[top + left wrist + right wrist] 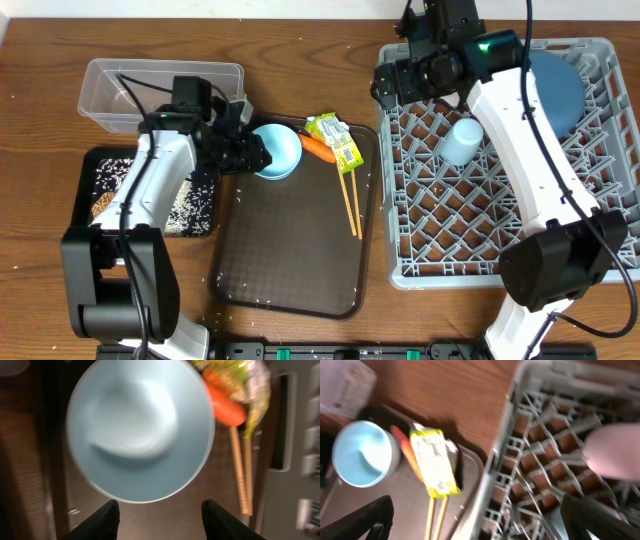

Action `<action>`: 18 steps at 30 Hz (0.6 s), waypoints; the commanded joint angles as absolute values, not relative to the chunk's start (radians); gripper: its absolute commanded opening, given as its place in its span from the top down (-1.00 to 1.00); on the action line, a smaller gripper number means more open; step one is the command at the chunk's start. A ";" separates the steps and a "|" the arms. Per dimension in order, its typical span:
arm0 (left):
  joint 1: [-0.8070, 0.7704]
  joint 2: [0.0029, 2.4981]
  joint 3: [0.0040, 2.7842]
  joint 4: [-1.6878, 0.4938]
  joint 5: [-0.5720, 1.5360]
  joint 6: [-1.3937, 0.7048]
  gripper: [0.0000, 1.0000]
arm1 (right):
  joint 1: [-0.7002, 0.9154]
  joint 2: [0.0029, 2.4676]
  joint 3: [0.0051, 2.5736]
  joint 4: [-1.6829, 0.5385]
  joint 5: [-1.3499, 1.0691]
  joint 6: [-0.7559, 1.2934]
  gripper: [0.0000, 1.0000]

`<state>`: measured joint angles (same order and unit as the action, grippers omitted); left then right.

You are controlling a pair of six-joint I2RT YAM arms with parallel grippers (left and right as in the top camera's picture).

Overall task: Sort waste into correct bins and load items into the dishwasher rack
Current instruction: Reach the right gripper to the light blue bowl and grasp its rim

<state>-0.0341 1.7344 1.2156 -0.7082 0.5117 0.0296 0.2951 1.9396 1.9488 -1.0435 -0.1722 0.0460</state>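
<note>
Left hand [160, 512] is released: its 2 fingers stand apart just short of the small light-blue bowl [137, 430], probably drawing away after letting go of it. The bowl sits upright and empty at the far-left corner of the brown serving tray [290, 250], beside the carrot [318, 150]. Right hand [477, 517] is spread wide and empty over the edge of the dishwasher rack [480, 230].

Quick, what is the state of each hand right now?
Left hand: open, holding nothing; the small light-blue bowl lies just ahead.
Right hand: open, holding nothing.
</note>
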 commanded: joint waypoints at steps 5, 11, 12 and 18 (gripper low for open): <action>-0.042 1.739 1.205 -0.715 0.380 -0.039 -0.07 | 0.393 2.050 1.965 -0.967 -0.302 0.089 -0.98; -0.037 1.658 1.208 -0.784 0.212 -0.134 -0.07 | 0.506 2.151 1.965 -0.876 -0.291 0.158 -0.64; -0.037 1.637 1.208 -0.793 0.188 -0.145 -0.07 | 0.521 2.165 1.965 -0.858 -0.279 0.179 -0.58; -0.037 1.486 1.208 -0.800 0.139 -0.196 -0.08 | 0.595 2.248 1.965 -0.806 -0.224 0.279 -0.11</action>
<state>-0.0410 1.5612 1.2133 -0.8001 0.2031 -0.1421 0.5690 2.2112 1.9522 -0.8124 -0.2550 0.1989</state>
